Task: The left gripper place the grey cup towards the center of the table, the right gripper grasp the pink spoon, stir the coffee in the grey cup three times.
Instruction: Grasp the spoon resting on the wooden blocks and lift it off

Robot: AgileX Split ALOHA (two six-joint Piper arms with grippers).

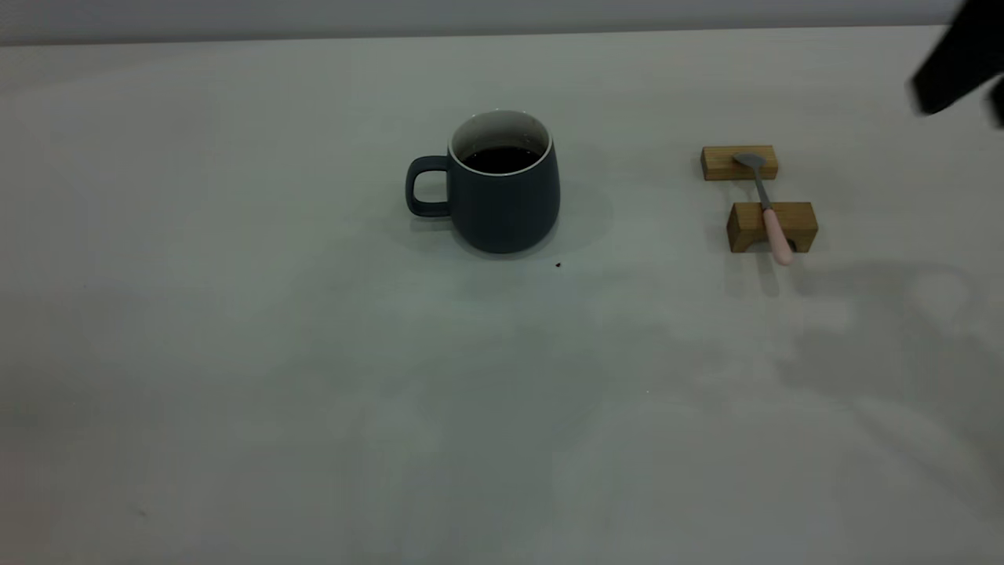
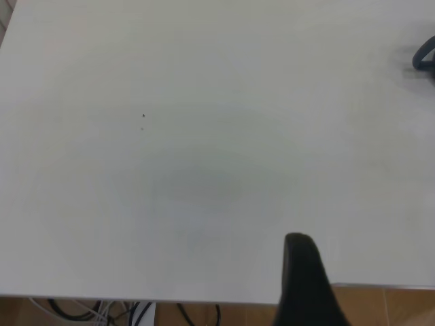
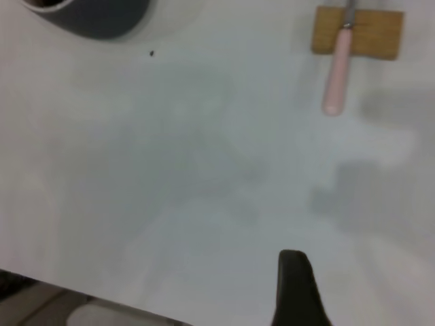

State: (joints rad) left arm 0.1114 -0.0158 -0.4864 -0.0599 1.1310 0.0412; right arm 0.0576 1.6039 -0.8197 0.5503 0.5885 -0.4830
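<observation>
The grey cup [image 1: 502,196] stands upright near the middle of the table [image 1: 314,377], handle to the left, with dark coffee [image 1: 502,158] inside. To its right the pink spoon [image 1: 773,224] lies across two wooden blocks, bowl on the far one, pink handle overhanging the near one. My right arm [image 1: 961,63] hangs at the far right corner, well apart from the spoon. In the right wrist view the spoon [image 3: 338,68] lies ahead of one bare finger [image 3: 296,285]. The left wrist view shows one bare finger [image 2: 302,272] over bare table, the cup's handle [image 2: 425,58] at the edge.
The far block [image 1: 739,162] and the near block [image 1: 773,226] sit right of the cup. A tiny dark speck [image 1: 558,264] lies just in front of the cup. The table's edge, with floor and cables [image 2: 102,312] beyond, shows in the left wrist view.
</observation>
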